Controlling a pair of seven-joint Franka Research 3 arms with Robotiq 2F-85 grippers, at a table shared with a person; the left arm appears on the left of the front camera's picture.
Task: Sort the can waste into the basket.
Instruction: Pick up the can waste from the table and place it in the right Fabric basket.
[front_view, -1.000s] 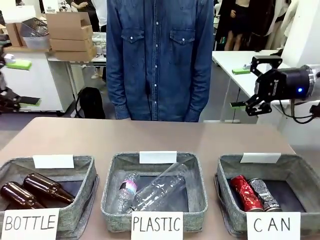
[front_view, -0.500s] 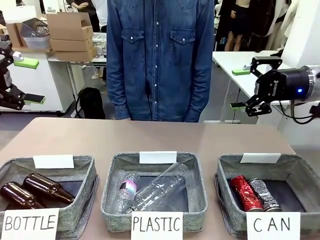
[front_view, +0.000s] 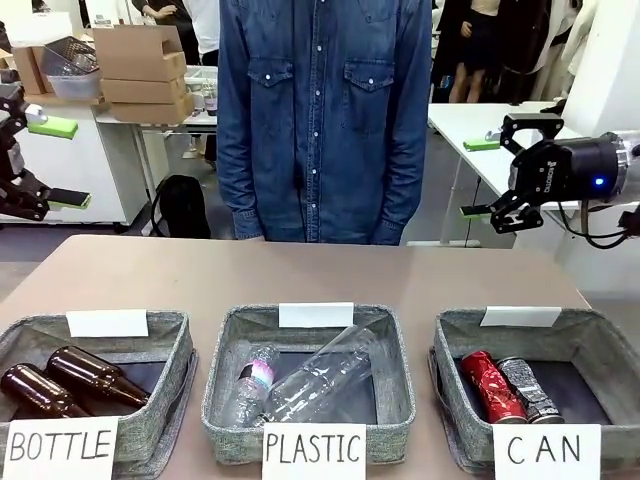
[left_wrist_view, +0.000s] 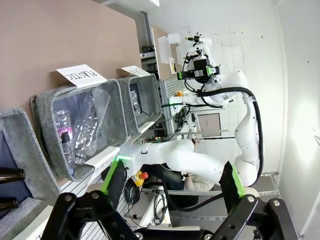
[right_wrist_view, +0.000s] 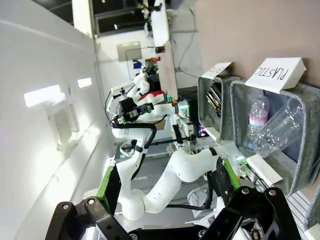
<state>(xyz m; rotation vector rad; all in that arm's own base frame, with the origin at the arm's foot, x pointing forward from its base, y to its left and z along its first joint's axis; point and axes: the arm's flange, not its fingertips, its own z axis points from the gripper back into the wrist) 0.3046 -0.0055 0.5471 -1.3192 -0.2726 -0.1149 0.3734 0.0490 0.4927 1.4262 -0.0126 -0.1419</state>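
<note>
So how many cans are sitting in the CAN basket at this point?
2. The red can and the dark grey can lie side by side in the CAN basket; more could be hidden behind its front wall.

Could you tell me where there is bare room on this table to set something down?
The table is bare between the person and the far rims of the three baskets. The near side is crowded: the BOTTLE basket, PLASTIC basket and CAN basket leave narrow gaps. Inside the CAN basket, dark lining is free right of the cans.

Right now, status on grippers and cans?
Left gripper and right gripper open, raised, empty. Dented red can and dark grey can inside grey fabric CAN basket. Nothing obstructing.
</note>
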